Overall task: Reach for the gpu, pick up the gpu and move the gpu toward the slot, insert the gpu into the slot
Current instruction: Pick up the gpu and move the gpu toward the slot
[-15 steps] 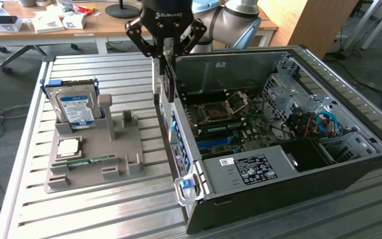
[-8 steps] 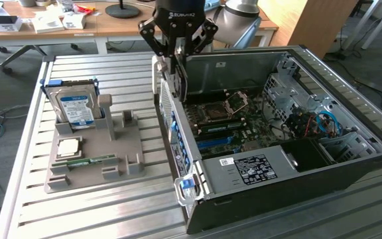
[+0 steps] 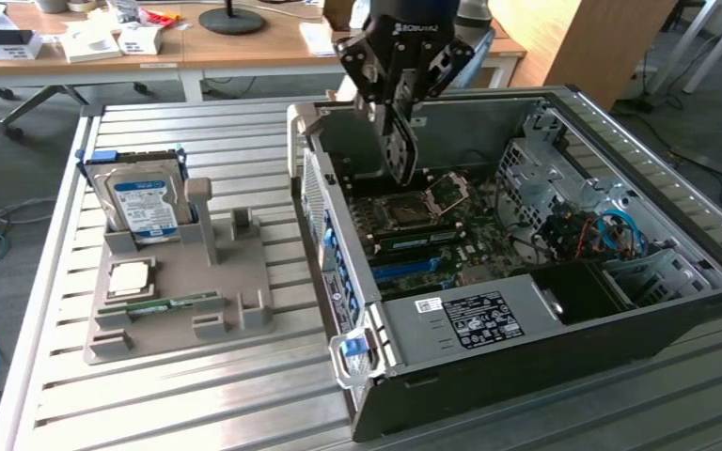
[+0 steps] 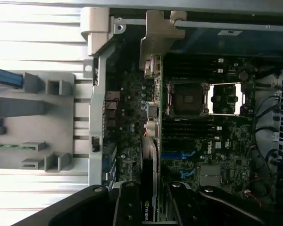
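My gripper point(image 3: 397, 111) hangs above the open black computer case point(image 3: 549, 324), shut on the gpu point(image 3: 399, 155). The card hangs edge-down above the motherboard point(image 3: 443, 240), close to the case's rear wall and clear of the board. In the wrist view the gpu point(image 4: 150, 141) shows edge-on between my fingers point(image 4: 127, 207), its silver end bracket point(image 4: 156, 40) reaching toward the case rim. Blue slots point(image 3: 405, 272) lie on the board below the card; in the wrist view a blue slot point(image 4: 172, 154) lies just beside the card's edge.
A grey holder point(image 3: 180, 282) on the slatted metal table carries a silver hard drive point(image 3: 146, 202), a processor chip point(image 3: 129, 279) and a narrow green memory stick point(image 3: 166, 303). The open processor socket point(image 3: 414, 209), the power supply point(image 3: 480, 315) and cables point(image 3: 605, 235) crowd the case.
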